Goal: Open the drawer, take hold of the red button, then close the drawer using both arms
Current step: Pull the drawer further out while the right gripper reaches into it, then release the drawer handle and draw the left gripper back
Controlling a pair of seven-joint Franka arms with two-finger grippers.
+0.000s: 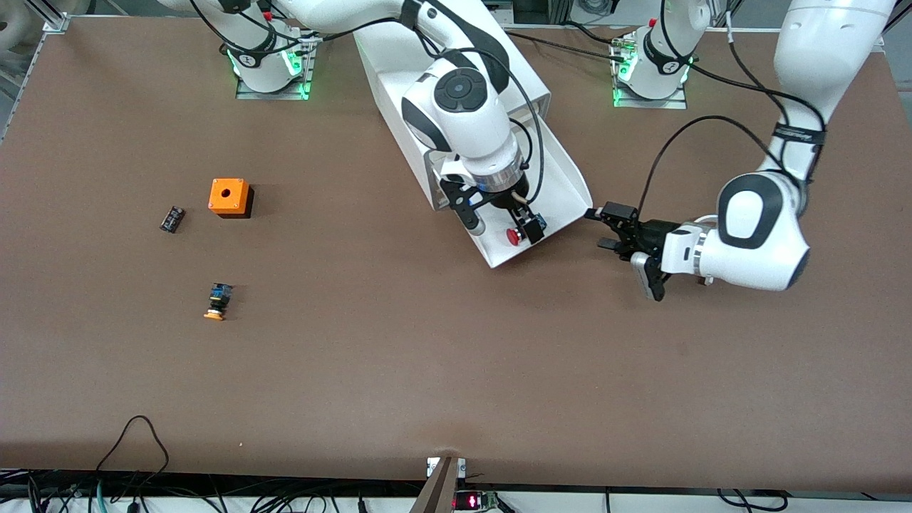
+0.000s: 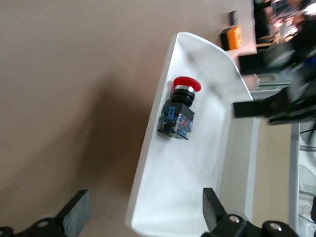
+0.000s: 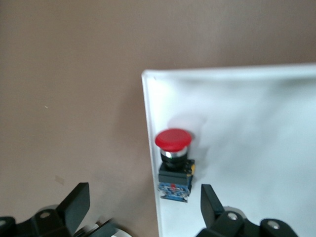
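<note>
The drawer [image 1: 563,178] is pulled out of the white cabinet [image 1: 531,89] toward the front camera. The red-capped button [image 1: 514,235] lies on its side in the drawer's front corner. My right gripper [image 1: 502,224] hangs open just above the button, not holding it. In the right wrist view the button [image 3: 174,163] lies inside the drawer's side wall [image 3: 150,148], just ahead of the open right gripper [image 3: 143,207]. My left gripper [image 1: 602,228] is open beside the drawer's corner at the left arm's end. In the left wrist view the open left gripper [image 2: 143,212] straddles the drawer's wall [image 2: 148,148]; the button [image 2: 180,111] lies farther in.
An orange cube with a hole [image 1: 229,197], a small black part [image 1: 172,219] and an orange-capped button [image 1: 217,301] lie toward the right arm's end of the table. Cables run along the table's front edge [image 1: 135,456].
</note>
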